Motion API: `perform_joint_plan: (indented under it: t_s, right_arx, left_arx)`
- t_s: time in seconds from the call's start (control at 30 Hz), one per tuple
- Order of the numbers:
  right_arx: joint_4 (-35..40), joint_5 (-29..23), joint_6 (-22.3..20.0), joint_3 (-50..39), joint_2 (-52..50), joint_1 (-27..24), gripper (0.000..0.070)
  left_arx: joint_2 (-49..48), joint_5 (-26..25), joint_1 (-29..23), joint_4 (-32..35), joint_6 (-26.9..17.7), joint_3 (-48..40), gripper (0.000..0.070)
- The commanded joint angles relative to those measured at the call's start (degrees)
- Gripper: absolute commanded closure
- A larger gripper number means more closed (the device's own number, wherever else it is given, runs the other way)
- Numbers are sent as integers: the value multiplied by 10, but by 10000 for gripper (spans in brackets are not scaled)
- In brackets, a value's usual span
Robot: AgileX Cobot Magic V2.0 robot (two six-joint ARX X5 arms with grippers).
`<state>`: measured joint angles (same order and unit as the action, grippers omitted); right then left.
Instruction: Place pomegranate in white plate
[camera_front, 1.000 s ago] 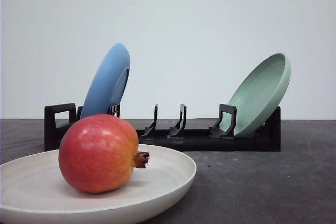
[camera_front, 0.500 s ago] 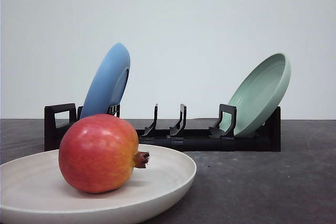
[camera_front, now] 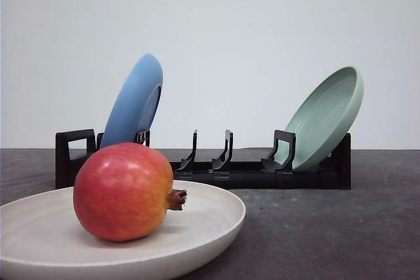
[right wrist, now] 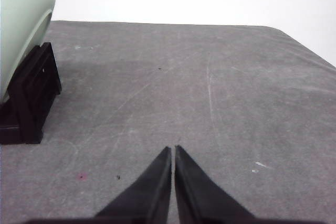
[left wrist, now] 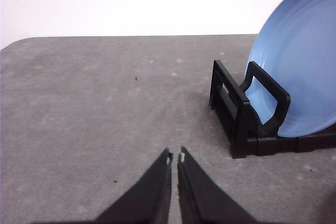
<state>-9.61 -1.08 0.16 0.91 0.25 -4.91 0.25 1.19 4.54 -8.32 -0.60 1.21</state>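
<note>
Dark grey matting (camera_front: 328, 227) covers the table, with a plain white wall (camera_front: 249, 31) behind it. Nearest in the front view, the white plate (camera_front: 210, 218) is set at the left foreground, and the pomegranate (camera_front: 123, 191) is seen resting inside it, on its side, the brown crown turned to the right. The fruit is touched by nothing but the plate.

Neither gripper is seen near the fruit. In the left wrist view, the left gripper (left wrist: 175, 158) is held above bare matting with its two black fingers brought together, only a hairline gap left at the tips; nothing is gripped and nothing is touched. In the right wrist view, the right gripper (right wrist: 172, 150) is likewise closed to a thin seam over empty, scratched matting, with nothing between its fingers.

Farther back, a black rack (camera_front: 236, 172) is laid across the table. A blue plate (camera_front: 134, 103) is stood tilted in its left end, and the same plate (left wrist: 302, 61) is seen just beyond the left gripper, off to one side. A green plate (camera_front: 325, 119) is leaned in the right end of the rack, and its edge (right wrist: 23, 19) is caught in the right wrist view, well apart from the fingers.
</note>
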Motion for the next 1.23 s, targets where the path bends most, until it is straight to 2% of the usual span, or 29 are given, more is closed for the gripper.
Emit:
perform_joint_plan:
  t_s: [0.0, 1.2]
  right_arx:
    - [6, 0, -4, -2, 0, -1, 694]
    - [6, 0, -4, -2, 0, -1, 694]
  left_arx:
    - [-1, -1, 0, 6, 2, -5, 700]
    - [-1, -1, 0, 6, 2, -5, 700]
